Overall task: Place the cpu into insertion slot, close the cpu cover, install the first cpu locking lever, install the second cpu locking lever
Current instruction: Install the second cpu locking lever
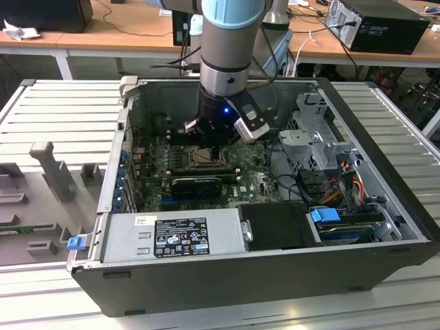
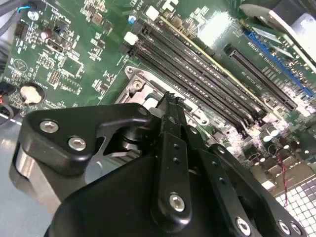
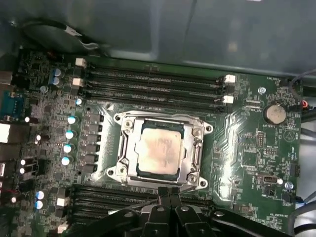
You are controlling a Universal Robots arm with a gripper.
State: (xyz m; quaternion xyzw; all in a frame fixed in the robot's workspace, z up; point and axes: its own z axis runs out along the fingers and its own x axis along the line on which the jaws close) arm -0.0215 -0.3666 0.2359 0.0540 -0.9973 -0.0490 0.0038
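Hovering low inside the opened computer case (image 1: 405, 206), the gripper (image 3: 169, 193) hung just beside one edge of the insertion slot (image 3: 129, 175) on the green circuit board (image 3: 237, 148), its two fingers pressed together with nothing pinched between them. In the first wrist view the cpu (image 3: 159, 148) already lay flat and square in the slot, its grey metal top showing through the window of the cpu cover (image 3: 195, 148), which looked to be folded down around the chip. By that evidence the first two steps appeared complete. Whether either locking lever was latched could not be told from these pictures, so that part of the job was judged unsettled. In the exterior view the gripper (image 1: 217, 152) stood directly over the socket, between the case's back wall and the grey power supply (image 1: 175, 237).
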